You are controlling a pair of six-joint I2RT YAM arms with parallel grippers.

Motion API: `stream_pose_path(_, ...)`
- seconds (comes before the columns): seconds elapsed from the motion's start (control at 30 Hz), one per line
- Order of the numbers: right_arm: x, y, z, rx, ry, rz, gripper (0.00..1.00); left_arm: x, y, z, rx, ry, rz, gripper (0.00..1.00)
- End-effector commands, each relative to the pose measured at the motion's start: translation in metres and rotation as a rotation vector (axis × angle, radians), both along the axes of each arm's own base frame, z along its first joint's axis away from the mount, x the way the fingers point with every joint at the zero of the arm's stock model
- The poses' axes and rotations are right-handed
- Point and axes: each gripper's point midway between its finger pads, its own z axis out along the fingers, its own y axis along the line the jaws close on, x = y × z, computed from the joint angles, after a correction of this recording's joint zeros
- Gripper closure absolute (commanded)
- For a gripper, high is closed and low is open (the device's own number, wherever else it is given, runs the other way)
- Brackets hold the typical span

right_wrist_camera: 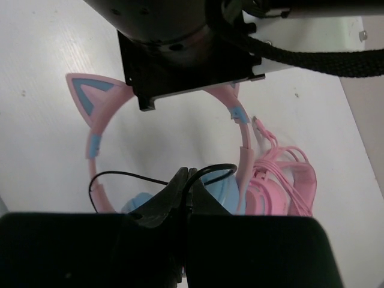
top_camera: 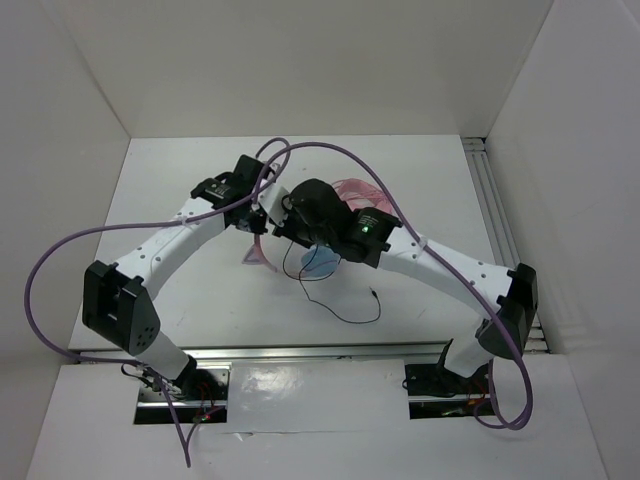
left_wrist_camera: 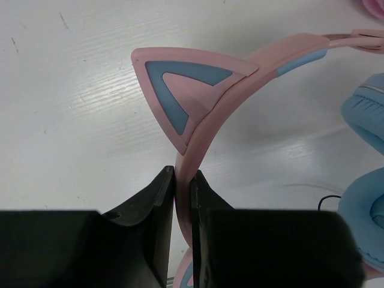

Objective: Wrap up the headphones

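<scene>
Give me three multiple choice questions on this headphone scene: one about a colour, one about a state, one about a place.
1. Ear cup colour? A) light blue B) green C) black
2. The right gripper is: A) wide open B) shut on the cable C) shut, empty
3. Where does the left gripper hold the headphones? A) ear cup B) headband below a cat ear C) cable
Answers: A, the cushions show blue; B, the black cable is pinched; B, it pinches the pink band.
</scene>
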Motion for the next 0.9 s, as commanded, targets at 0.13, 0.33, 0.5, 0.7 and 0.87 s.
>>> stream_pose_path(0.13,0.018,-0.031,0.023,-0.048,-0.105,-0.134,1.0,0.003,0.0,0.047,-0.026,-0.128,-0.045,1.0)
stream_pose_path(0.33,0.038,-0.055,0.041,-0.049,-0.219,-0.277,1.0,-0.029,-0.027,0.05,-0.025,-0.141,-0.231,1.0)
stream_pose_path(0.5,0.043,-0.065,0.045,-0.062,-0.279,-0.311,1.0,-0.058,-0.049,0.049,-0.01,-0.133,-0.38,1.0)
stream_pose_path(0.7,0.053,-0.088,0.049,-0.104,-0.368,-0.405,1.0,-0.069,-0.033,0.058,0.098,-0.201,-0.349,1.0)
stream_pose_path(0.87,0.063,-0.104,0.055,-0.086,-0.375,-0.43,1.0,-0.083,-0.028,0.085,0.041,-0.279,-0.384,1.0)
